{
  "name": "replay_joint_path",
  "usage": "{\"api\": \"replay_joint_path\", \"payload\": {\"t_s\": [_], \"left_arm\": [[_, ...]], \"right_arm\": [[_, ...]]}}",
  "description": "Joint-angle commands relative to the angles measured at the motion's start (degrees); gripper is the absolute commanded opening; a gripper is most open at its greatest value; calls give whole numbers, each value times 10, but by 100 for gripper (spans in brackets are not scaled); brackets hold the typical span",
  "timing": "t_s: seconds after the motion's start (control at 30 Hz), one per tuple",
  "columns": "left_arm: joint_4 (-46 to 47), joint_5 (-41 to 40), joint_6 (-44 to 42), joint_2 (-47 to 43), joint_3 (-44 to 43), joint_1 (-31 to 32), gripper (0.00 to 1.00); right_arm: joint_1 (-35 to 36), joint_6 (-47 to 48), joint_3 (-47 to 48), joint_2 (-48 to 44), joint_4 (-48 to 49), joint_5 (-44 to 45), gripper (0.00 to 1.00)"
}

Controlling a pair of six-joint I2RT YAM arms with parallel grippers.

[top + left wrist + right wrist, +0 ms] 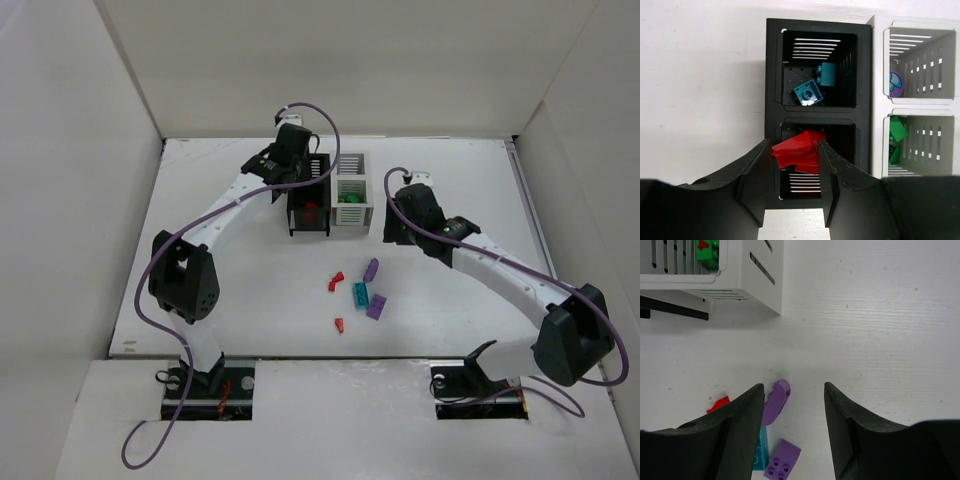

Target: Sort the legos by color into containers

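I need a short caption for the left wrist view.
Left hand holds a red lego above the black container.

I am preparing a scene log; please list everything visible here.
Black bin: 1, black, left of white bin.
White bin: 1, white, close beside it.
Teal bricks: 2, teal, black bin's far compartment.
Red brick: 1 or 2, red, in left claw over black bin's near compartment.
Purple piece: 1, purple, white bin's far compartment.
Green bricks: count unclear, green, white bin's near compartment.
Loose bricks: 6, three red, two purple, one teal, table before bins.
Table: 1, white.
Left claw: 1, black, shut on red brick.
Right claw: 1, black, open.
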State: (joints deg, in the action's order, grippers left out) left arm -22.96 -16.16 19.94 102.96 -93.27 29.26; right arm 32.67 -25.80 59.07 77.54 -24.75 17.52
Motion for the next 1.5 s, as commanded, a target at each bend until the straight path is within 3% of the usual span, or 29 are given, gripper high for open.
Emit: {"api": "replay_joint_path", "payload": {"t_s": [0.0, 0.07, 0.2, 0.23, 0.33, 0.47, 0.5, 0.53, 0.63, 0.67, 1.0, 1.3, 1.47], "left_arm": [[8, 6, -8, -20, 7, 5, 34], [8, 6, -8, -14, 7, 5, 34], [8, 13, -8, -19, 26, 11, 44], [13, 13, -8, -19, 26, 11, 52], [13, 24, -8, -24, 26, 16, 62], [7, 11, 6, -43, 26, 16, 63], [7, 11, 6, -62, 31, 16, 67], [2, -1, 24, -75, 38, 16, 80], [2, -17, 48, -143, 96, 16, 87], [2, -17, 74, -163, 134, 16, 99], [-61, -40, 195, -382, 345, 22, 100], [-95, -41, 215, -478, 387, 22, 100], [-105, -41, 210, -491, 392, 22, 100]], "right_arm": [[-2, -8, 7, 5, 41, -10, 57], [-2, -8, 7, 5, 41, -16, 57], [-2, -3, 1, 5, 53, -27, 58], [-2, 2, -4, -1, 53, -28, 58], [-2, 7, -10, -7, 59, -43, 59], [13, 21, -15, -7, 78, -71, 59], [20, 28, -15, -2, 78, -81, 59], [37, 28, -15, 9, 78, -87, 59], [70, 18, -1, 45, 83, -98, 59], [92, 12, 9, 57, 83, -98, 59], [210, -107, 68, 169, 55, -43, 57], [224, -230, 90, 239, 1, 14, 56], [229, -237, 96, 250, -5, 26, 55]]}}
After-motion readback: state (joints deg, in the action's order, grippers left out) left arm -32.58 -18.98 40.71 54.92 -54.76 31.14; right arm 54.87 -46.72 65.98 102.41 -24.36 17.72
